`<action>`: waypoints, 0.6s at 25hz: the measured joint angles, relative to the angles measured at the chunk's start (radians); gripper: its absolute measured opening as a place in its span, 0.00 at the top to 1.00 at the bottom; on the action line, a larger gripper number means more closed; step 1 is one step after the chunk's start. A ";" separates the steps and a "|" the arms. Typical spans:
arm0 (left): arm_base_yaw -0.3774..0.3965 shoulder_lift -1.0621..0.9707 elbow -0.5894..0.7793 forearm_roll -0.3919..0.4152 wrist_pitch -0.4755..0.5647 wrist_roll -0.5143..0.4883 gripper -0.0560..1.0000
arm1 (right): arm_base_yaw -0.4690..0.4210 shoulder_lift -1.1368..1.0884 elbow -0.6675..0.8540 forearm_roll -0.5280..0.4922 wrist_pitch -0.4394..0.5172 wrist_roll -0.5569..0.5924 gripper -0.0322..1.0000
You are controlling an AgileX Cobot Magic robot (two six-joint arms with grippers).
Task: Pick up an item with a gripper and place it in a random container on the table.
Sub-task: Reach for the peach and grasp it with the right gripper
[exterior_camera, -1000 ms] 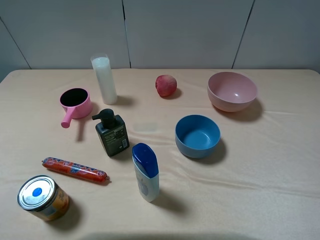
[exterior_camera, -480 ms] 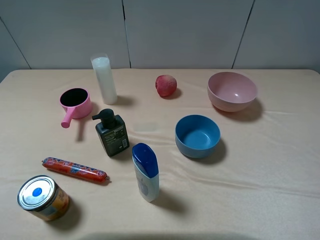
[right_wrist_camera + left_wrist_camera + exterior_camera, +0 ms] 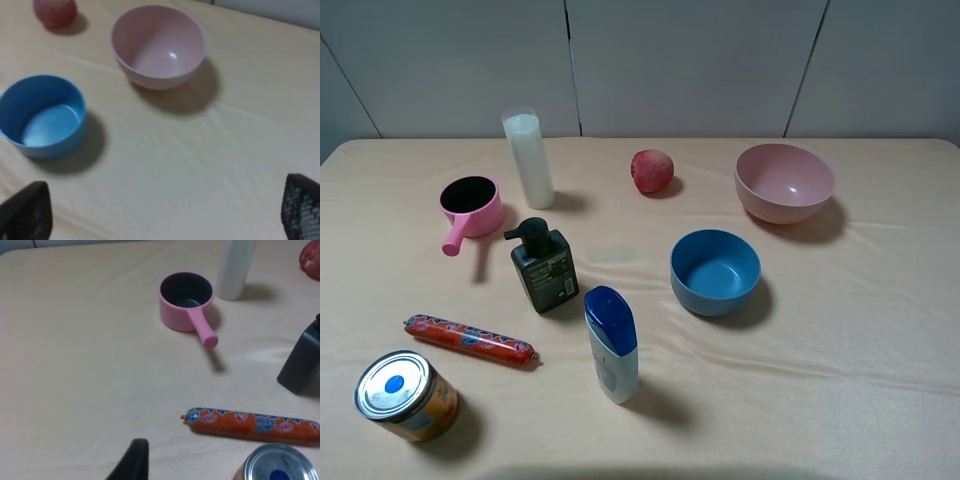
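Nine things stand apart on the beige-clothed worktop (image 3: 840, 380): the wide pink bowl (image 3: 785, 182) at the far right and the blue bowl (image 3: 715, 272) nearer me, both showing only bare insides, then the blue-capped bottle (image 3: 611, 343), tall white cylinder (image 3: 528, 158), dark pump bottle (image 3: 544, 265), tin can (image 3: 405, 395), long sausage (image 3: 468, 339) and pink handled cup (image 3: 470, 207) with its black interior. Smallest, the red-pink fruit (image 3: 652, 171) sits on the cloth at the far side, between the white cylinder and the pink bowl, touching neither. My right pincer (image 3: 165, 210) has its fingers spread wide over the cloth, while only one finger of my left pincer (image 3: 134, 462) shows, so though it stands open, I cannot tell how wide.
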 joint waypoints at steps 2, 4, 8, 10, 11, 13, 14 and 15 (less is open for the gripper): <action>0.000 0.000 0.000 0.000 0.000 0.000 0.00 | 0.000 0.060 -0.031 0.023 0.000 -0.036 0.30; 0.000 0.000 0.000 0.000 0.000 0.000 0.00 | 0.000 0.114 -0.058 0.043 0.001 -0.059 0.30; 0.000 0.000 0.000 0.000 0.000 0.000 0.00 | 0.003 0.214 -0.107 0.085 0.001 -0.111 0.30; 0.000 0.000 0.000 0.000 0.000 0.000 0.00 | 0.013 0.251 -0.124 0.093 0.001 -0.122 0.30; 0.000 0.000 0.000 0.000 0.000 0.000 0.00 | 0.024 0.272 -0.134 0.099 0.001 -0.124 0.30; 0.000 0.000 0.000 0.000 0.000 0.000 0.00 | 0.046 0.306 -0.154 0.104 0.001 -0.124 0.30; 0.000 0.000 0.000 0.000 0.000 0.000 0.00 | 0.046 0.306 -0.154 0.104 0.001 -0.124 0.30; 0.000 0.000 0.000 0.000 0.000 0.000 0.00 | 0.061 0.325 -0.166 0.105 0.001 -0.125 0.30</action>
